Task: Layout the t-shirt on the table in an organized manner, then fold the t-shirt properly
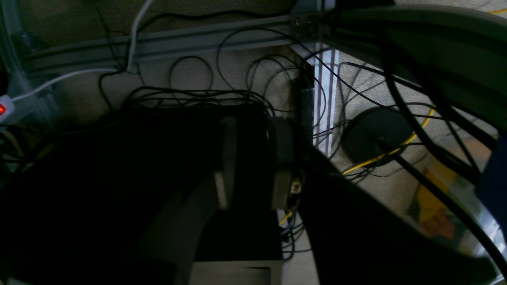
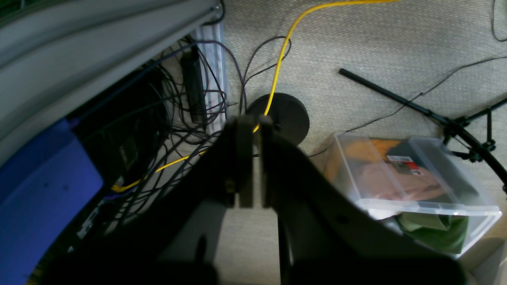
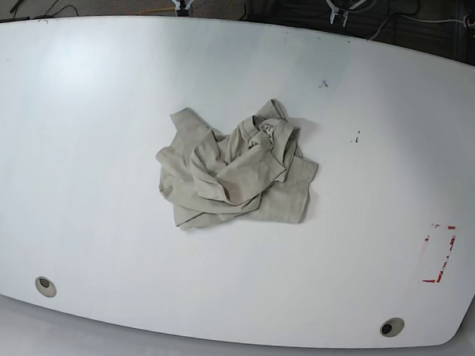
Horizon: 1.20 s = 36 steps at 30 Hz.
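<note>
t-shirt (image 3: pixel 236 170): crumpled heap, middle of table (image 3: pixel 88 138)
left gripper (image 1: pixel 251 160): narrow gap, holding nothing
right gripper (image 2: pixel 253 158): closed, holding nothing

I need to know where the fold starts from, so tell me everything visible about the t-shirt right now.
The t-shirt is a plain light beige-grey garment of soft, wrinkled fabric, lying crumpled in a loose heap near the middle of the white table. Layers overlap and twist over each other, so no sleeve can be told apart. A small printed label shows at the collar near the top of the heap. It rests only on the tabletop; no gripper touches it.
</note>
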Each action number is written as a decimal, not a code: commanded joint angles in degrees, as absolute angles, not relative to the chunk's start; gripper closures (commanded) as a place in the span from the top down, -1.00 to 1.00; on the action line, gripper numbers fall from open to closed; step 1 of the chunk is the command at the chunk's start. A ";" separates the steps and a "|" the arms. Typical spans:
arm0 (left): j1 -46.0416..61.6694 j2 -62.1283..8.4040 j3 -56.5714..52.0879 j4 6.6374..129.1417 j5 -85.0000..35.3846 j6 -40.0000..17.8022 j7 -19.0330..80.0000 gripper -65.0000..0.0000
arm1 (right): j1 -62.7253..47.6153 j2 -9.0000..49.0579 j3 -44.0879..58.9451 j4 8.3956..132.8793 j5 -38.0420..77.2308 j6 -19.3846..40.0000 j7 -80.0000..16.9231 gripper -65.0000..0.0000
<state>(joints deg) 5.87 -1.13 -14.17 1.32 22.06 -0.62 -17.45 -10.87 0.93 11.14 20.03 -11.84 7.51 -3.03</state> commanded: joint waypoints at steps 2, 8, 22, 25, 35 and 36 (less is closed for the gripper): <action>5.79 -1.51 -14.27 1.20 22.07 0.21 -18.25 -0.61 | -11.25 2.09 11.14 20.60 -11.46 8.43 -3.20 -0.94; 5.85 -1.44 -14.29 1.24 22.08 0.20 -18.39 -0.61 | -11.21 2.06 11.08 20.45 -11.66 8.41 -3.19 -0.94; 7.21 -1.02 -15.31 4.44 22.30 0.13 -18.17 -0.61 | -11.77 1.94 10.95 20.72 -11.78 8.07 -3.34 -0.94; 8.15 -0.99 -15.00 6.37 22.15 0.04 -18.54 -0.61 | -11.85 1.99 11.07 20.96 -11.75 8.07 -3.41 -0.94; 10.63 -0.75 -15.11 12.14 22.21 0.09 -18.52 -0.61 | -13.35 1.98 10.86 21.79 -11.71 8.07 -3.11 -0.94; 10.41 -0.71 -15.07 11.71 22.11 0.11 -18.57 -0.61 | -13.02 1.88 10.86 21.70 -11.67 8.08 -3.01 -0.94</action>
